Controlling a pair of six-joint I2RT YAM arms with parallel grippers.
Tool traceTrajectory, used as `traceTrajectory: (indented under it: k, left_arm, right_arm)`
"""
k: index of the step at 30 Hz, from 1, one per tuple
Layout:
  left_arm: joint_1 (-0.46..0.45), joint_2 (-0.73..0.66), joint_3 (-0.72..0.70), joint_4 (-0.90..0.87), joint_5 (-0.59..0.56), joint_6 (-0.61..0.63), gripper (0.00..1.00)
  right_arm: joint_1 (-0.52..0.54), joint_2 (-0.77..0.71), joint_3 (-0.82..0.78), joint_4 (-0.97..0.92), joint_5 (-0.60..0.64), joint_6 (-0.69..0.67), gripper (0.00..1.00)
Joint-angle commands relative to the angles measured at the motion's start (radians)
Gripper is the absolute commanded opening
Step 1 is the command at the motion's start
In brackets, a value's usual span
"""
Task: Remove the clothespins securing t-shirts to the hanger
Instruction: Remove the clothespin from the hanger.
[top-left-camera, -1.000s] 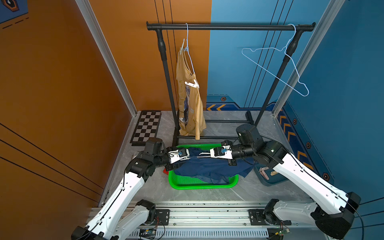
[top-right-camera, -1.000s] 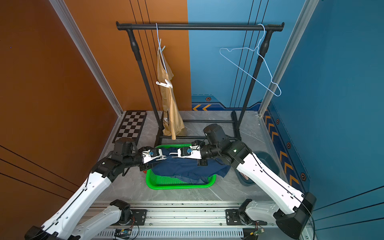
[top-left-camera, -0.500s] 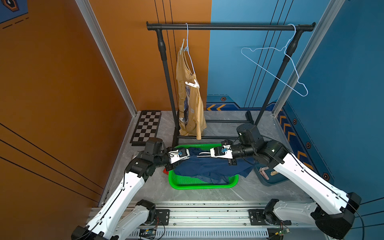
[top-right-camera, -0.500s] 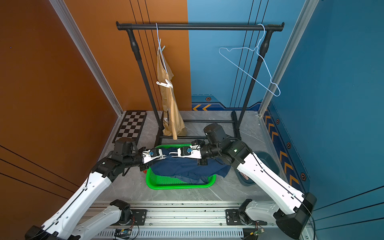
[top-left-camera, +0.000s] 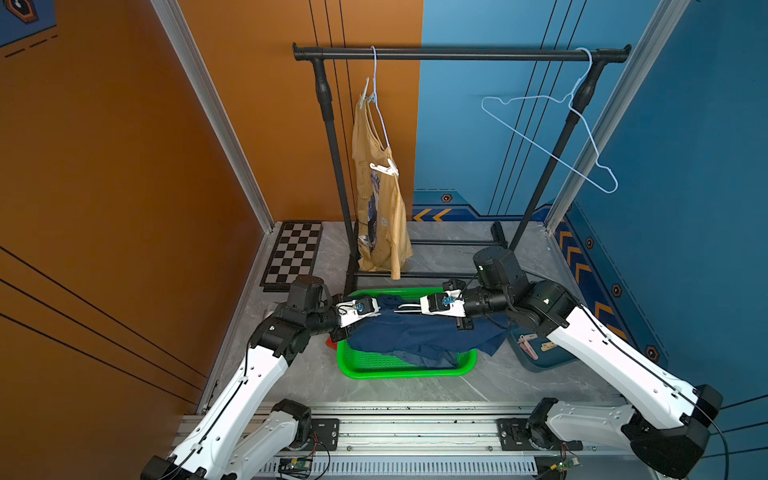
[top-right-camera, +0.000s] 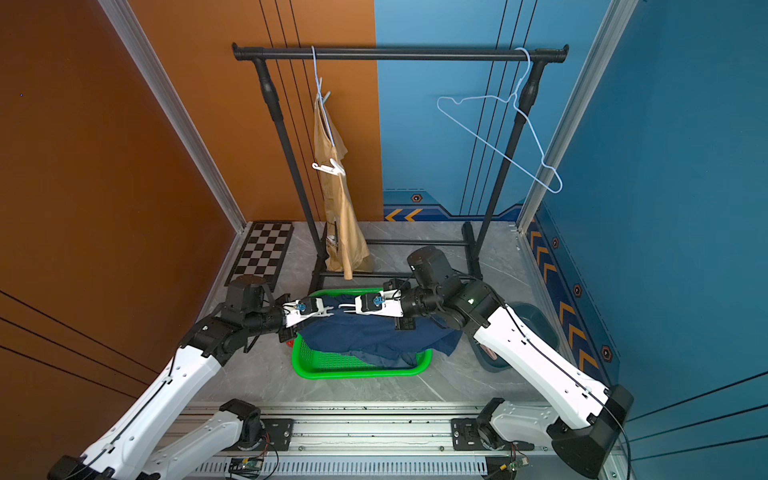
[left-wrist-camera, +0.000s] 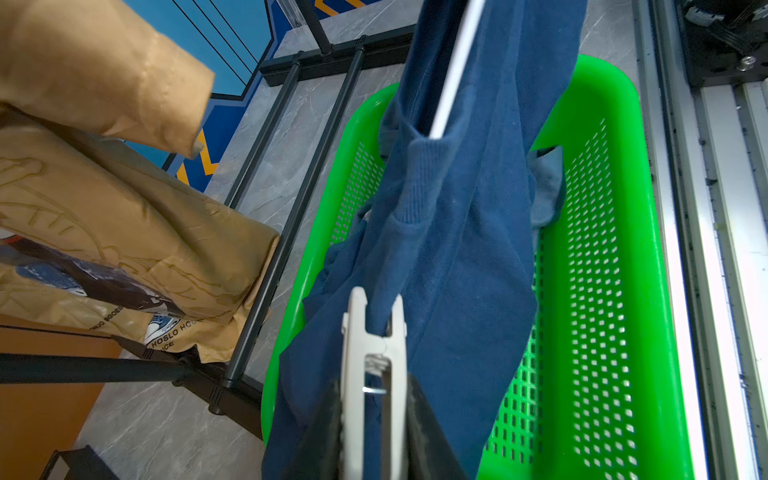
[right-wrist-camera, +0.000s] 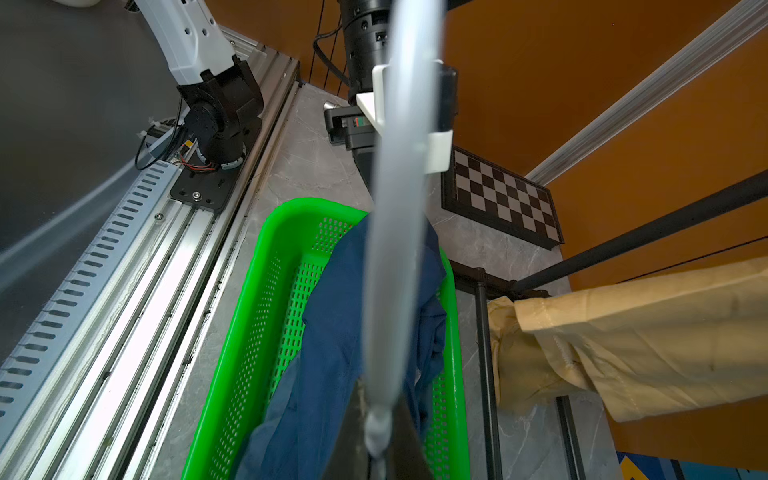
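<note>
Two clothespins (top-left-camera: 384, 168) clip the mustard t-shirt (top-left-camera: 380, 224); one cream clothespin (left-wrist-camera: 353, 332), clipped to the navy t-shirt (left-wrist-camera: 457, 249) over the basket (left-wrist-camera: 602, 291), sits pinched in the left gripper (left-wrist-camera: 374, 399). Right gripper (right-wrist-camera: 376, 415) clamps the hanger (right-wrist-camera: 395, 249).

- Both top views look down from high behind the arms, past the left gripper (top-left-camera: 379, 311) and right gripper (top-left-camera: 409, 308), to the clothes rack (top-left-camera: 457, 54) beyond; they share nearly everything.
- Each wrist view sits close behind its own gripper, facing along it; both share the green basket (left-wrist-camera: 623, 104) (right-wrist-camera: 291, 212) beneath.
</note>
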Motion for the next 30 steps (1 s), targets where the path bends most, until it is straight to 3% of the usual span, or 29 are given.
traceTrajectory:
  k: [1, 10, 17, 23, 30]
  left_arm:
    - [0.008, -0.022, 0.031, -0.025, 0.053, 0.069, 0.21]
    - [0.016, -0.058, 0.026, -0.025, 0.05, 0.054, 0.21]
    - [0.016, -0.058, 0.071, -0.025, 0.099, -0.03, 0.21]
    - [0.016, -0.062, 0.116, -0.024, 0.165, -0.115, 0.19]
    - [0.017, -0.133, 0.113, -0.025, 0.158, -0.154, 0.2]
  right_arm:
    - [-0.016, -0.011, 0.019, -0.075, -0.032, -0.084, 0.0]
    - [-0.065, 0.012, 0.035, -0.074, -0.042, -0.086, 0.0]
    - [-0.086, 0.074, 0.076, -0.06, -0.072, -0.065, 0.0]
    - [-0.075, 0.142, 0.13, 0.038, -0.105, 0.014, 0.0]
    - [-0.043, 0.225, 0.218, 0.134, -0.125, 0.133, 0.0]
